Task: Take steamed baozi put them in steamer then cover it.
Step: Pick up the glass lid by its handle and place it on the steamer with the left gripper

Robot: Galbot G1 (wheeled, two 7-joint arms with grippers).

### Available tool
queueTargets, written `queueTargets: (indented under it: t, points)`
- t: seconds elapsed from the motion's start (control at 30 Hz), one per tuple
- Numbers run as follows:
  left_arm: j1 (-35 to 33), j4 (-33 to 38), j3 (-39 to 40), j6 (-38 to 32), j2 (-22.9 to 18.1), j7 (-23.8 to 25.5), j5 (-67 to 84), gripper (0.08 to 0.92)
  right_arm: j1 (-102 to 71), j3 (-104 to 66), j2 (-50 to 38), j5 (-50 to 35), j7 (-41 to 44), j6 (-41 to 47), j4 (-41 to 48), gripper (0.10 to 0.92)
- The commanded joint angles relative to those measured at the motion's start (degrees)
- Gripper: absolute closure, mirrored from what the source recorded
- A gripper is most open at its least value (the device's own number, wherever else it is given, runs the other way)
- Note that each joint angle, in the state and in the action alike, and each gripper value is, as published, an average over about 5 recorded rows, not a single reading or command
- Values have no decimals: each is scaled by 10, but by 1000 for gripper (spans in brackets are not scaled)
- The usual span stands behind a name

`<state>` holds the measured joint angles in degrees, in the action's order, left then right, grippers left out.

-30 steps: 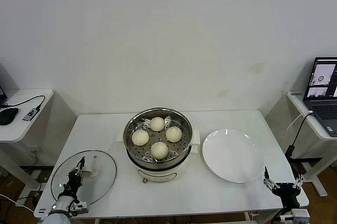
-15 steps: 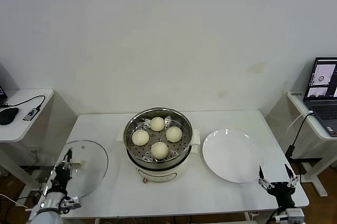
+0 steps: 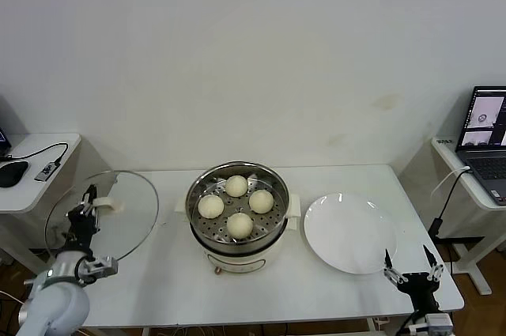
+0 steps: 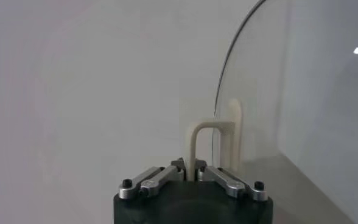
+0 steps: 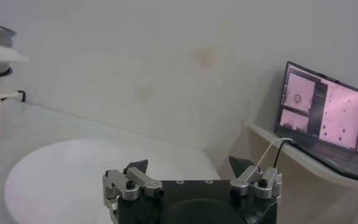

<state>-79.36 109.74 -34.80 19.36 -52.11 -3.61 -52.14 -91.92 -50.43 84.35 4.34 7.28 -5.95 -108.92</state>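
Four steamed baozi (image 3: 236,205) already sit on the perforated tray of the steamer (image 3: 237,211), off to the inner side of my left claw (image 3: 84,213) and below it, so only the covering is left, by my reckoning. My left claw is clamped tight on the cream bar handle (image 4: 210,139) of the cover (image 3: 103,216), which I hold roughly level, clear of the surface (image 3: 166,273), out past its left end.

Glass with a metal rim: I judge it stiff, fairly heavy for its size, and breakable if it knocks the steel pot. The bar handle is the only sound place to take hold; the dome is smooth and would slip. Hanging from a narrow bar, the lid may want to swing, so I would keep it level while lowering.

Between my left claw and the steamer I see bare surface and nothing to block the path. The pot's near side handle and its raised rim are what the lid edge could catch. To the right of the steamer lies a flat white plate (image 3: 350,232). My right claw (image 3: 405,266) waits at the near right corner beside that plate, fingers spread wide and holding nothing. A laptop (image 3: 484,132) stands on a side table well beyond it.
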Motion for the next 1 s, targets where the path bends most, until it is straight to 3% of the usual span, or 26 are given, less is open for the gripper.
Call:
queueTargets:
  t: [0.03, 0.17, 0.37, 0.7, 1.0]
  points:
    - [131, 73, 170, 78, 79, 44, 78, 853, 5, 19, 11, 18, -7, 4, -1, 203]
    - [211, 73, 259, 129, 63, 69, 61, 853, 13, 34, 25, 42, -19, 12, 1, 203]
    - [301, 50, 352, 190, 0, 125, -2, 853, 22, 43, 31, 63, -32, 19, 3, 203]
    - [326, 19, 387, 195, -100, 207, -144, 853, 25, 59, 43, 67, -47, 30, 23, 203]
    - [322, -13, 395, 195, -157, 228, -214, 853, 25, 67, 46, 75, -49, 29, 28, 203]
